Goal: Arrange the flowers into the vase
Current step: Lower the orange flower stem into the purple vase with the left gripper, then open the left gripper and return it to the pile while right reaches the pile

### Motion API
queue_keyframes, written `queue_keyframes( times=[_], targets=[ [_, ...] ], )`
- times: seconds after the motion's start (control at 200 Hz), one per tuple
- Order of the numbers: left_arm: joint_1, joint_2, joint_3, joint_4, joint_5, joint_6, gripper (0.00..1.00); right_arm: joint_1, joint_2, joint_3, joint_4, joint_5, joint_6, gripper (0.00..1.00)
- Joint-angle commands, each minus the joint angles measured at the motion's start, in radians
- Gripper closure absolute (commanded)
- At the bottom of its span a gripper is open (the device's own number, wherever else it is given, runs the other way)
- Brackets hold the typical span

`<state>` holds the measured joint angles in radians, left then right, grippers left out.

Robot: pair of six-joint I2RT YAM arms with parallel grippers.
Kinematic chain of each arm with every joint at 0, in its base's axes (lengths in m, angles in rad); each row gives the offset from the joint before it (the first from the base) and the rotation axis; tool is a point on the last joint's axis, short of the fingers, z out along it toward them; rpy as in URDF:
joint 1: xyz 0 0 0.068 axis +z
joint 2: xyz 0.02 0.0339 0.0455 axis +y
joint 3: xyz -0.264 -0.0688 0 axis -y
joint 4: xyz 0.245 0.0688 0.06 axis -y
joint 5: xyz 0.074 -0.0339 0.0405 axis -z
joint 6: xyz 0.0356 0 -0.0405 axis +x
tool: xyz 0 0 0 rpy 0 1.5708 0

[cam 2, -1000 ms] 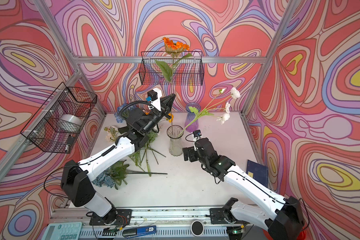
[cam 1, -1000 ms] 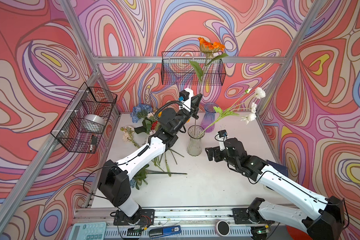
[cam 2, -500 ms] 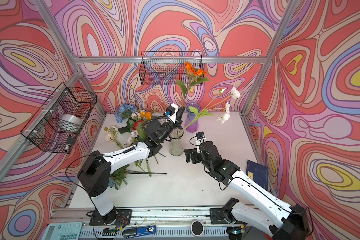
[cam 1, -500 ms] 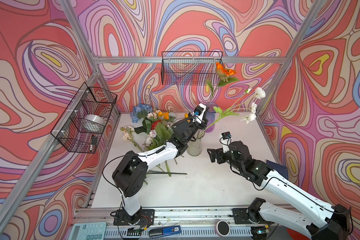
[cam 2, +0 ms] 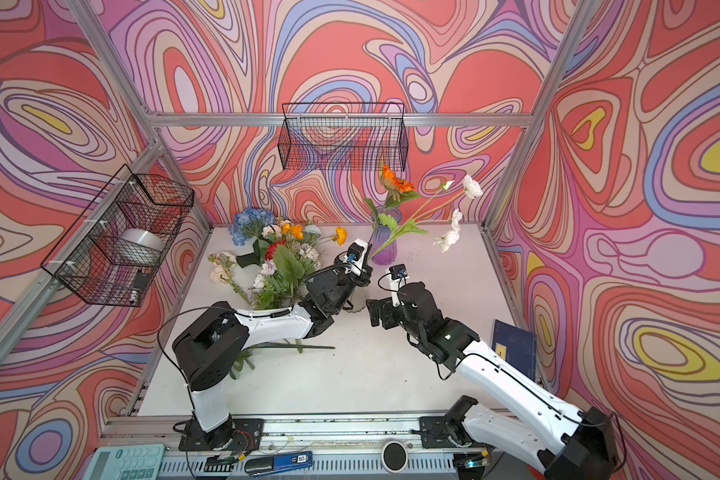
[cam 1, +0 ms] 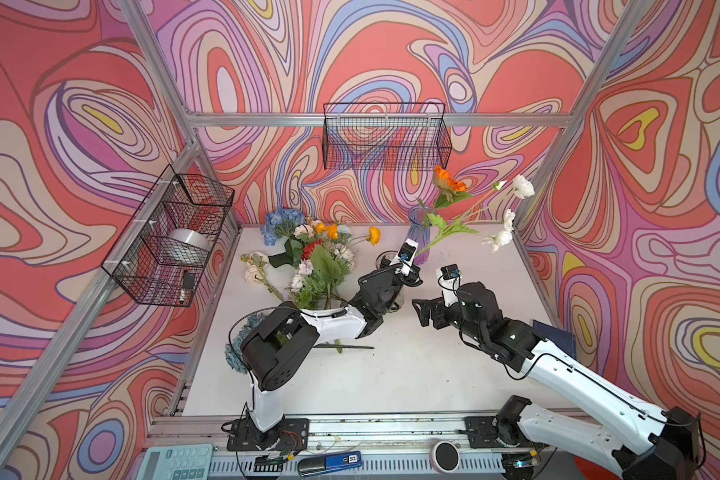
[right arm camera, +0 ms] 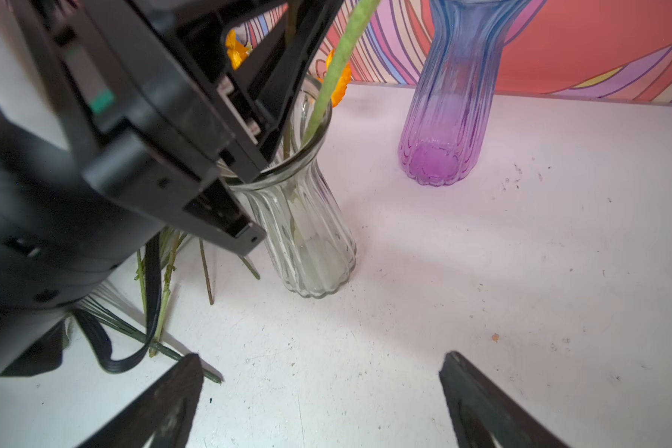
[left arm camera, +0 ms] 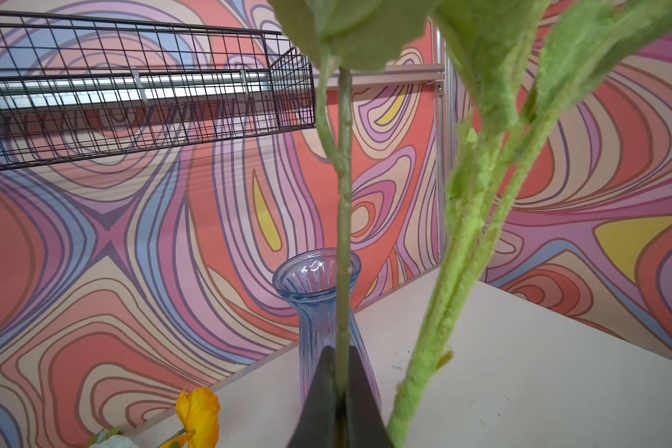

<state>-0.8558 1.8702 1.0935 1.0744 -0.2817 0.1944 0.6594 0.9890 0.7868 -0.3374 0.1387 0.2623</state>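
A clear ribbed glass vase (right arm camera: 311, 232) stands mid-table, mostly hidden behind my left gripper (cam 1: 408, 276) in both top views. A fuzzy-stemmed white flower (cam 1: 522, 187) leans out of it to the right. My left gripper (left arm camera: 340, 353) is shut on the thin stem (left arm camera: 344, 232) of an orange flower (cam 1: 447, 183), just above the vase rim, and the stem runs down inside the rim. My right gripper (right arm camera: 322, 356) hovers open and empty over the table, right of the vase (cam 2: 356, 301). More flowers (cam 1: 316, 257) lie piled at the back left.
A purple-blue vase (cam 1: 421, 245) stands empty behind the clear one. Wire baskets hang on the back wall (cam 1: 385, 137) and the left wall (cam 1: 171, 237). A loose stem (cam 1: 350, 347) lies under the left arm. A dark blue book (cam 1: 553, 336) rests at the right edge.
The left arm has swung the orange flower from high by the back basket down and to the right, into the clear vase. The right arm has barely moved.
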Motion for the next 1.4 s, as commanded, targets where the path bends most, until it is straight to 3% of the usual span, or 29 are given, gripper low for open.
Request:
queue_keyframes(
  times=[0.0, 0.11, 0.245, 0.28, 0.295, 0.431, 0.596, 0.726, 0.936, 1.132, 1.392],
  targets=[
    [-0.012, -0.021, -0.022, 0.047, -0.055, -0.022, 0.71, -0.007, 0.004, 0.033, -0.015, -0.039, -0.015, 0.02],
    [-0.014, -0.065, -0.05, 0.013, -0.061, -0.052, 0.36, -0.007, 0.01, 0.05, -0.023, -0.072, -0.032, 0.02],
    [-0.015, -0.158, -0.085, -0.123, -0.013, -0.12, 0.15, -0.007, 0.039, 0.079, -0.034, -0.12, -0.063, 0.02],
    [-0.014, -0.187, -0.09, -0.18, 0.004, -0.139, 0.02, -0.006, 0.048, 0.086, -0.038, -0.139, -0.071, 0.04],
    [-0.016, -0.201, -0.092, -0.206, 0.013, -0.15, 0.0, -0.006, 0.052, 0.09, -0.038, -0.148, -0.074, 0.05],
    [-0.014, -0.325, -0.123, -0.418, 0.065, -0.231, 0.0, -0.006, 0.094, 0.124, -0.047, -0.264, -0.094, 0.14],
    [-0.011, -0.476, -0.217, -0.548, 0.068, -0.3, 0.0, 0.015, 0.138, 0.16, -0.047, -0.366, -0.104, 0.25],
    [0.028, -0.58, -0.253, -0.661, 0.095, -0.362, 0.0, 0.104, 0.154, 0.154, -0.04, -0.321, -0.124, 0.3],
    [0.181, -0.726, -0.373, -0.703, 0.159, -0.567, 0.0, 0.26, 0.302, 0.234, -0.06, -0.249, -0.159, 0.33],
    [0.274, -0.843, -0.482, -0.743, 0.093, -0.683, 0.0, 0.356, 0.475, 0.329, -0.038, -0.231, -0.195, 0.34],
    [0.492, -1.036, -0.653, -0.891, 0.071, -0.912, 0.0, 0.444, 0.721, 0.519, -0.086, -0.184, -0.303, 0.35]
  ],
)
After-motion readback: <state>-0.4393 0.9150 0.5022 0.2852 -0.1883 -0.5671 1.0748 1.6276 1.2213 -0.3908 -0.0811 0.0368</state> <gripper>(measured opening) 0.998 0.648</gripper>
